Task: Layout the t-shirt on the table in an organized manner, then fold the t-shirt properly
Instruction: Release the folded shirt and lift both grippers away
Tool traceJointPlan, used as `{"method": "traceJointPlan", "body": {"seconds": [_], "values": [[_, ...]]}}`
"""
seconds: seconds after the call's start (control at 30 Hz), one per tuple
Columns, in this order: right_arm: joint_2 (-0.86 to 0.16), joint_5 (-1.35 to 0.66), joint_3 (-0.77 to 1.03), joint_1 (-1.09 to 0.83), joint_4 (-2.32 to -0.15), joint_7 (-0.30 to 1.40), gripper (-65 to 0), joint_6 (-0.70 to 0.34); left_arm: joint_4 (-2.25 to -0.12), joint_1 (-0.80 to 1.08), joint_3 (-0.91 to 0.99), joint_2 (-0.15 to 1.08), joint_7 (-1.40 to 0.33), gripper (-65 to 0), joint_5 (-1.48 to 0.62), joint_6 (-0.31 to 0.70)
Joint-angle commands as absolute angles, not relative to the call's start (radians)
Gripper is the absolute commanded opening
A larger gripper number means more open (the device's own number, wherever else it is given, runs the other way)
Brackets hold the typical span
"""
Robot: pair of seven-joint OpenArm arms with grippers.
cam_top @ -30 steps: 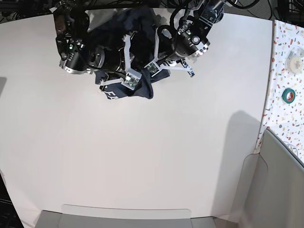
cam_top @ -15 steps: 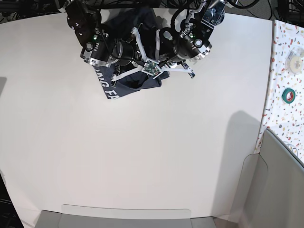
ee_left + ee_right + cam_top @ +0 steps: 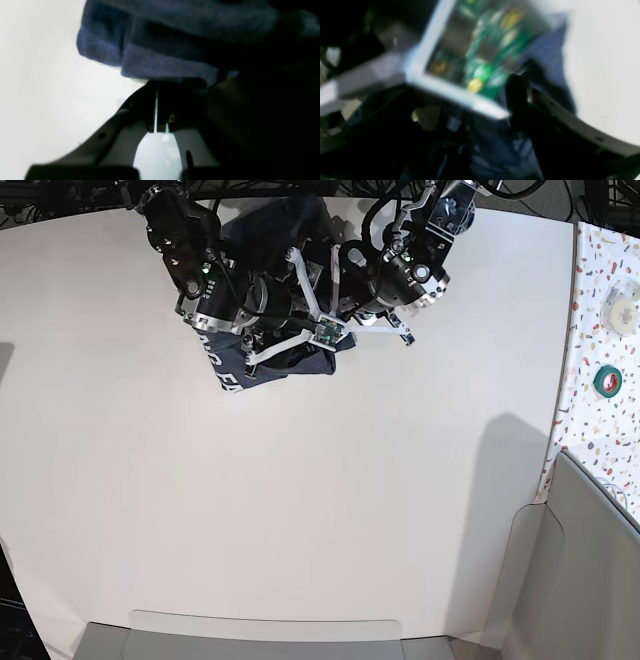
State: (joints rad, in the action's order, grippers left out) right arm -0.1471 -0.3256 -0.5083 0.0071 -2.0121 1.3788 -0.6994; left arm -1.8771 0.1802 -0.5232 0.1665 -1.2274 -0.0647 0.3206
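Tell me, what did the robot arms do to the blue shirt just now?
The right gripper swung toward the left gripper and spread its jaws. The bunched t-shirt shifted with it. The left gripper stayed shut at the cloth, barely moving.

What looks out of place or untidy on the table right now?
The t-shirt is bunched in a crumpled heap at the far edge of the table, under both arms, not spread flat; only part of its white lettering shows.

Table (image 3: 300, 510) open below; t-shirt (image 3: 300, 365) (bunched) crowded by both arms.
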Motion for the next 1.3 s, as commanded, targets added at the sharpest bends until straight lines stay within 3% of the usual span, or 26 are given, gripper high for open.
{"method": "traceJointPlan", "body": {"seconds": [0.0,0.47,0.6,0.73,0.8,0.93,1.07,1.27], "values": [[-0.124,-0.369,-0.509,0.033,-2.032,1.353,-24.0,-0.698,-1.871,0.183,-0.519,0.173,-1.262,-65.0,-0.036,0.314],[0.045,-0.467,-0.486,0.239,-2.031,1.342,-24.0,-0.698,-1.870,0.183,-0.443,0.176,-1.260,-65.0,-0.036,0.314],[0.045,-0.472,-0.329,0.255,-2.032,1.270,-24.1,-0.698,-1.870,0.183,-0.443,0.173,-1.260,-65.0,-0.036,0.314],[0.042,-0.481,-0.044,0.260,-2.032,1.267,-24.9,-0.698,-1.870,0.185,-0.443,0.173,-1.259,-65.0,-0.036,0.314],[0.028,-0.533,0.102,0.246,-2.032,1.271,-31.5,-0.698,-1.870,0.185,-0.443,0.173,-1.259,-65.0,-0.036,0.314],[-0.058,-0.700,0.298,0.200,-2.031,1.359,-64.8,-0.698,-1.870,0.185,-0.446,0.171,-1.259,-65.0,-0.036,0.314],[-0.091,-0.785,0.414,0.082,-2.032,1.396,-65.0,-0.698,-1.868,0.185,-0.444,0.171,-1.259,-65.0,-0.038,0.314],[-0.077,-0.750,0.351,-0.067,-2.028,1.396,-65.0,-0.698,-1.865,0.185,-0.444,0.171,-1.237,-65.0,-0.036,0.314]]}}
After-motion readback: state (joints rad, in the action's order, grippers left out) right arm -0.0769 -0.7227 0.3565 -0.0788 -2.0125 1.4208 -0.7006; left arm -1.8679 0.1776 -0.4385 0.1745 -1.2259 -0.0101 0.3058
